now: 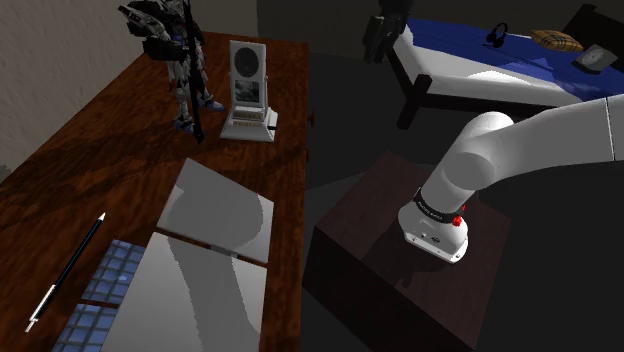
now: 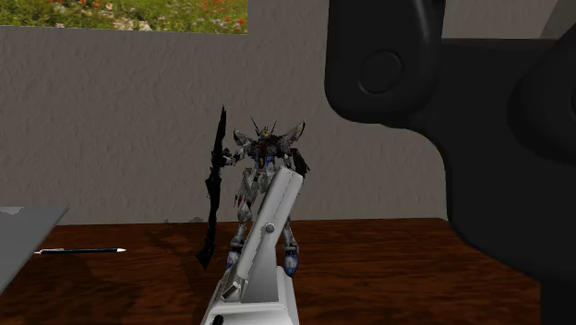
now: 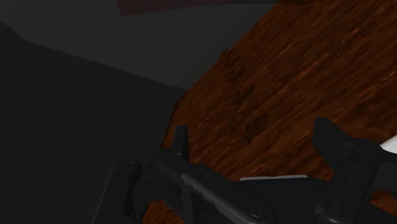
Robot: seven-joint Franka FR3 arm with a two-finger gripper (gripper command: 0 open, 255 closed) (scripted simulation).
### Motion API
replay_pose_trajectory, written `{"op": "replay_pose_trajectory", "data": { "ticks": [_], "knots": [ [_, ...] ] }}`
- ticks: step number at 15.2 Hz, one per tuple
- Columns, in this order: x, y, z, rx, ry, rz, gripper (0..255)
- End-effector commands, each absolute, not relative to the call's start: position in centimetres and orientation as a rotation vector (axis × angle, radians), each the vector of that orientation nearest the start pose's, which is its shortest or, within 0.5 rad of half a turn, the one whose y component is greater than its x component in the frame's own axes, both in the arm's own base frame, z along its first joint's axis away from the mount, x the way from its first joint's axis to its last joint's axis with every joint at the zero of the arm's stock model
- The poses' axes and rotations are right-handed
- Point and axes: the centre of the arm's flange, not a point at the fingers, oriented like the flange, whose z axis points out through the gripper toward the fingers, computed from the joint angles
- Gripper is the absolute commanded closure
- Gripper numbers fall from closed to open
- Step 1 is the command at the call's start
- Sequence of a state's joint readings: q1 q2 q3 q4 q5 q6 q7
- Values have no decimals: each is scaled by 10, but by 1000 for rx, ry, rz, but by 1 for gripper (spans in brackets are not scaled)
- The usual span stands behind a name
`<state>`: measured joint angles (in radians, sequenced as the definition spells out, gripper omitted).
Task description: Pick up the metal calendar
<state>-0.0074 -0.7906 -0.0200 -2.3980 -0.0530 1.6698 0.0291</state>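
Gripper fingers wide apart, nothing clasped.
Calendar (pale grey, upright on its base) stands on the wooden table, just beside the robot figurine, to its right in the shoulder view.

Calendar: pale grey-white desk piece, a tall narrow panel set on a wider, low base. The panel face carries a round dial above a dark rectangular window. It stands on the dark wooden table toward its far end, just beside a robot figure. Seen side-on in the second exterior view, the panel leans back on its base.
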Motion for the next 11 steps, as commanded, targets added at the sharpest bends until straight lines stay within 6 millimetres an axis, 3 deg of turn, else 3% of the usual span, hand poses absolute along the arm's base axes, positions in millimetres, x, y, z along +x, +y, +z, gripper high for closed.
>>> {"op": "replay_pose_trajectory", "data": {
  "ticks": [1, 11],
  "knots": [
    [314, -15, 581, -3178, 75, -99, 0],
    [419, 53, 588, -2995, -156, 36, 0]
  ]
}}
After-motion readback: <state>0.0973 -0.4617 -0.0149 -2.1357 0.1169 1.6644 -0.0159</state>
